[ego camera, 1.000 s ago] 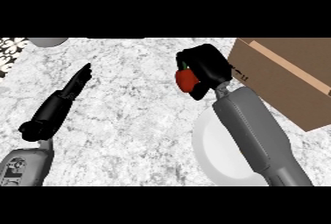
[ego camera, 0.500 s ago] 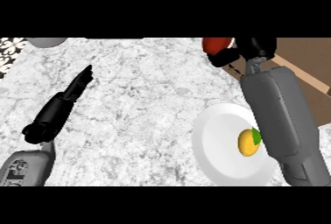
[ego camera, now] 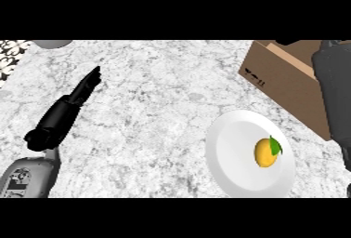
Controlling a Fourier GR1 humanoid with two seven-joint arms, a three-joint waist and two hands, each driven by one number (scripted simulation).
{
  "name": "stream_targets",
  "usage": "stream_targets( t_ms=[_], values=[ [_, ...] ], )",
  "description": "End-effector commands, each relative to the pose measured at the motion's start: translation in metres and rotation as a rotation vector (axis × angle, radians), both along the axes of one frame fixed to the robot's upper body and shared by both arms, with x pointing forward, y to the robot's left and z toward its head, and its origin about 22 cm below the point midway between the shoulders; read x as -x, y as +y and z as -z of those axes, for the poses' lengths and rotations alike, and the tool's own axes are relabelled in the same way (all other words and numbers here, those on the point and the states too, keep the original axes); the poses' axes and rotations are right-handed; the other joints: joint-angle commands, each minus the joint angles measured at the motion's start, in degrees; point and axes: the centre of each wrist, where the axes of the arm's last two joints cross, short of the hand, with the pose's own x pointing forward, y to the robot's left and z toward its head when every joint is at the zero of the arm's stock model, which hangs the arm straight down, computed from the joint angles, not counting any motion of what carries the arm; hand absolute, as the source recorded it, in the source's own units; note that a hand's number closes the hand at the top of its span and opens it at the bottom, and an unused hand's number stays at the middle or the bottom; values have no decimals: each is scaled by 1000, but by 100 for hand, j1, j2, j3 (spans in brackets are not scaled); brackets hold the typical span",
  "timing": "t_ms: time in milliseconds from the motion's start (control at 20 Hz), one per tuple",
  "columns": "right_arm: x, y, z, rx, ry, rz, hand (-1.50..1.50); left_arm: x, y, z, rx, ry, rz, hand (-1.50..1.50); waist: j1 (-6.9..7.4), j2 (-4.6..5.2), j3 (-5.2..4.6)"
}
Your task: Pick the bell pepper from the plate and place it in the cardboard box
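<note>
– Cardboard box (ego camera: 288,88) sat at the far right of the marble counter (ego camera: 158,116), and my right forearm (ego camera: 336,93) ran up over it. The right hand itself was out of frame, so I couldn't tell whether it was open or had hold of anything.

– And the bell pepper?

– I couldn't see it anywhere. The white plate (ego camera: 233,153) just beside the box carried only an orange-yellow fruit (ego camera: 266,152) with a green leaf. My guess was the pepper was up with the hidden hand or already inside the box.

– How did you expect it to handle?

– Light and hollow, I reckoned, with stiff walls and a smooth, slippery skin. I'd have wrapped fingers and thumb round its widest part, not pinched the stem.

– Which way was it pointing?

– No telling. With the pepper hidden, I couldn't read its stem end or its long axis.

– The other hand?

– The left hand (ego camera: 82,90) lay at the view's left, fingers straight, nothing in it, well apart from plate and box.
</note>
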Motion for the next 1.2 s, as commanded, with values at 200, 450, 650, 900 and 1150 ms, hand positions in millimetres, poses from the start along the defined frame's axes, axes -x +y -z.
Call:
stream_targets(
  t_ms=[200,450,650,900,1150],
  values=[
    [-8,-76,11,59,338,63,150,3,14,-8,-16,-11,26,0,122,38,0],
    [-2,-114,32,59,468,21,150,-5,-14,0,14,10,21,0,109,66,6],
    [11,-144,53,104,612,26,150,-5,2,2,11,-5,31,0,153,95,9],
    [7,-143,50,47,729,-104,-150,8,9,11,-1,-5,17,0,179,55,7],
    [9,-151,36,-60,504,-265,-150,-2,16,2,-12,-19,12,0,134,53,12]
  ],
)
